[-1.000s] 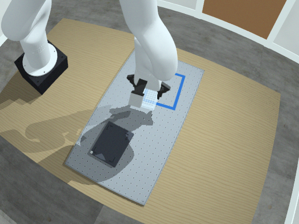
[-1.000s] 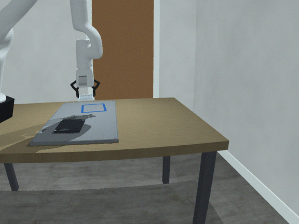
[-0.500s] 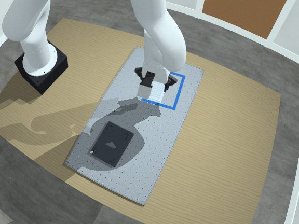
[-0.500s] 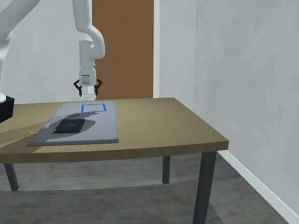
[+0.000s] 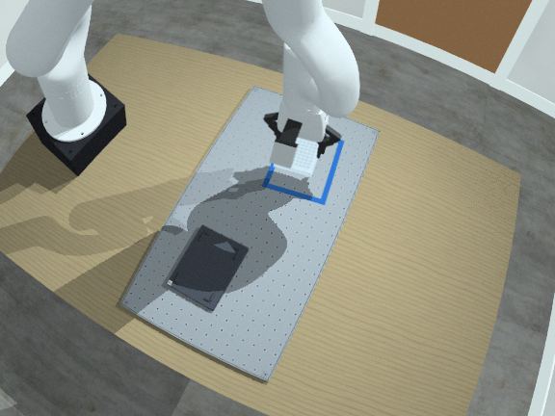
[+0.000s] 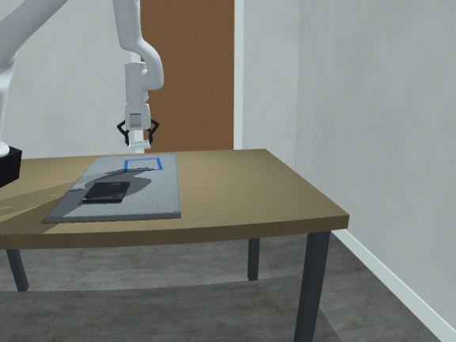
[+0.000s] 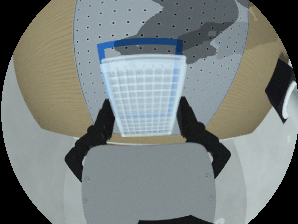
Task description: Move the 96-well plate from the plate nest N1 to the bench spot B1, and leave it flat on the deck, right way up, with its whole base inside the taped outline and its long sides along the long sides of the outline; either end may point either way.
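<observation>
Blue tape [image 5: 332,174] is marking the spot, and from the top I am seeing my gripper [image 5: 301,140] squeezing the white plate [image 5: 303,161] over it. From the side, the plate [image 6: 138,145] is hanging above the deck [image 6: 158,198]. At the wrist, its long sides are running along the outline's [image 7: 140,46] long sides.

Colours and patterns. Arm [image 5: 313,53] — plain white, on a black base block [image 5: 103,140]. Gripper [image 6: 138,139] — black fingers under a grey body. 96-well plate [image 5: 303,160] — white with a fine grid of wells, seemingly translucent in the wrist view. Deck [image 5: 289,299] — pale grey, dotted with regular small holes. Taped outline [image 5: 332,173] — bright blue. Plate nest [image 5: 207,270] — dark charcoal. Table [image 6: 245,186] — tan wood grain; door panel [image 6: 190,71] — brown.
</observation>
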